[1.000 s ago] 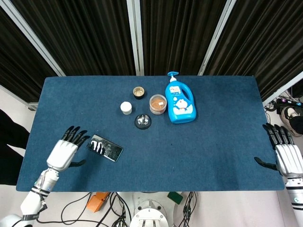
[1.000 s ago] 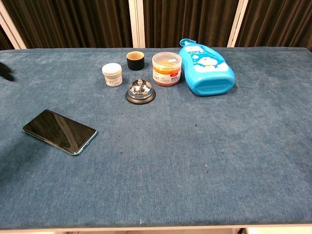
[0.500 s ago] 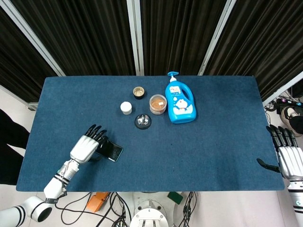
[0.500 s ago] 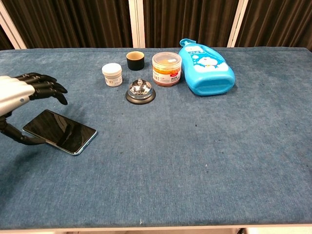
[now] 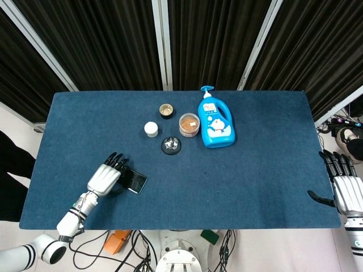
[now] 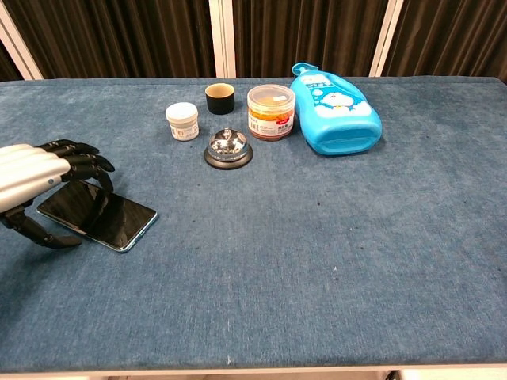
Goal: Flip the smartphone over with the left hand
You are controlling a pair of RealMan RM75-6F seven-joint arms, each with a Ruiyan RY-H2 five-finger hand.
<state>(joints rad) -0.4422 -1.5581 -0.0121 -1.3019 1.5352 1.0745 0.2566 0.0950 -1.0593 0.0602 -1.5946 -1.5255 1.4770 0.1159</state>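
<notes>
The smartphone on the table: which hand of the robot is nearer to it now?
Left. The left hand hangs directly over the near-left end of the smartphone, fingers curled down towards it. The right hand is at the table's far right edge, well away.

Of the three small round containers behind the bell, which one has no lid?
The black cup, farthest back: its top is open, while the white jar and the orange-filled tub both carry lids.
</notes>
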